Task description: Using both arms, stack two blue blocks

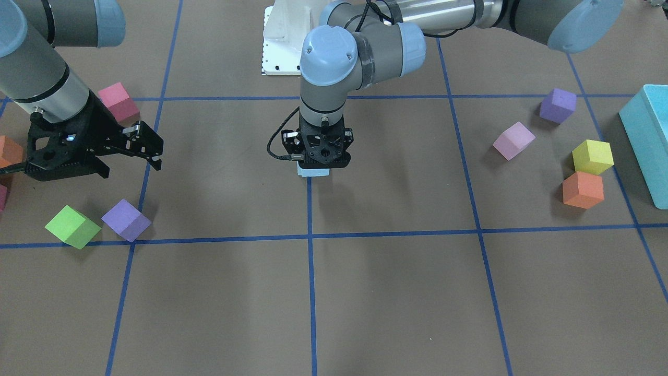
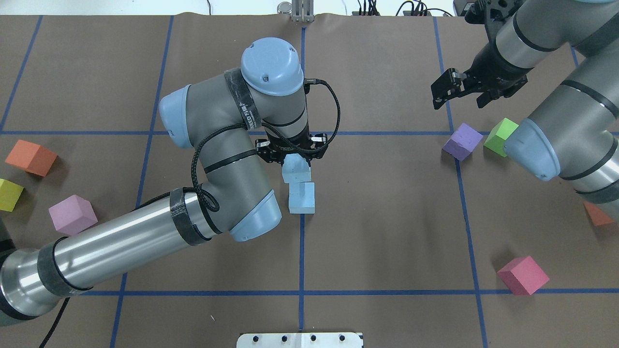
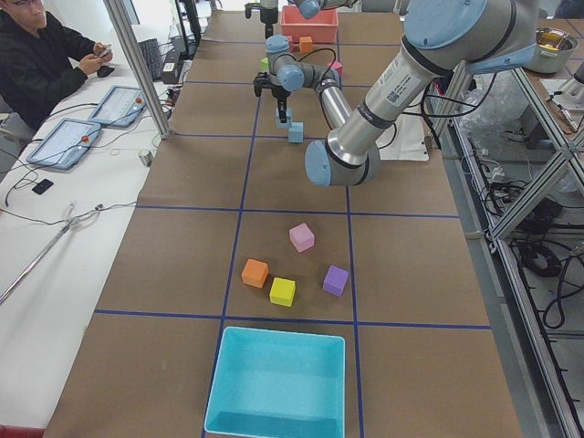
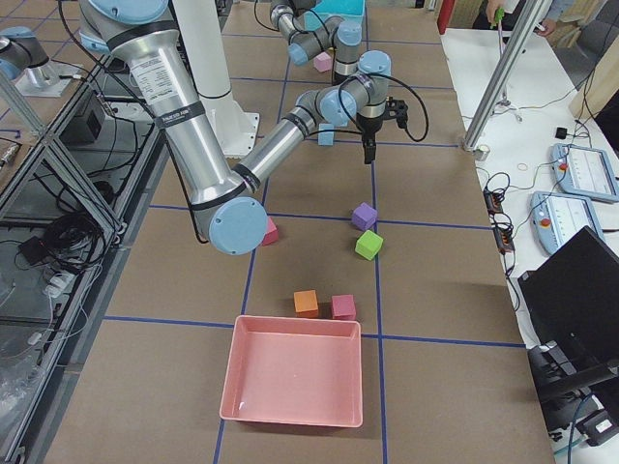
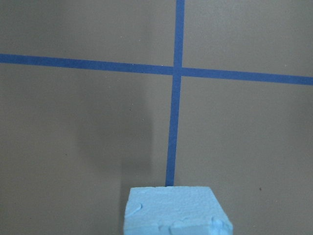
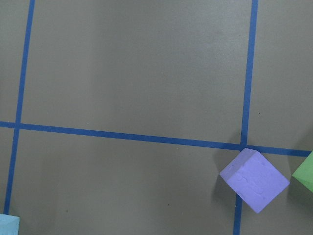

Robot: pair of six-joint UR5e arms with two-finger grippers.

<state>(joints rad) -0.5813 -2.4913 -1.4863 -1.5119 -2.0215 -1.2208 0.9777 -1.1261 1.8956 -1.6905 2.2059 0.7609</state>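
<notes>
My left gripper [image 2: 295, 162] points straight down over the table's middle and is shut on a pale blue block [image 2: 296, 170], which also shows under the gripper in the front view [image 1: 313, 171]. The second blue block [image 2: 302, 197] sits on the table right beside it, on the robot's side, on the blue centre line. The left wrist view shows a blue block's embossed face [image 5: 173, 211] at the bottom edge. My right gripper [image 2: 447, 89] is open and empty, raised off to the right near a purple cube [image 2: 463, 141].
A green cube [image 2: 500, 135], a pink cube [image 2: 523, 275] and an orange cube [image 2: 597, 215] lie on my right. Orange [image 2: 31, 157], yellow [image 2: 8, 194] and lilac-pink [image 2: 72, 213] cubes lie on my left. A teal bin [image 1: 647, 141] and a pink bin [image 4: 295, 372] stand at the table's ends.
</notes>
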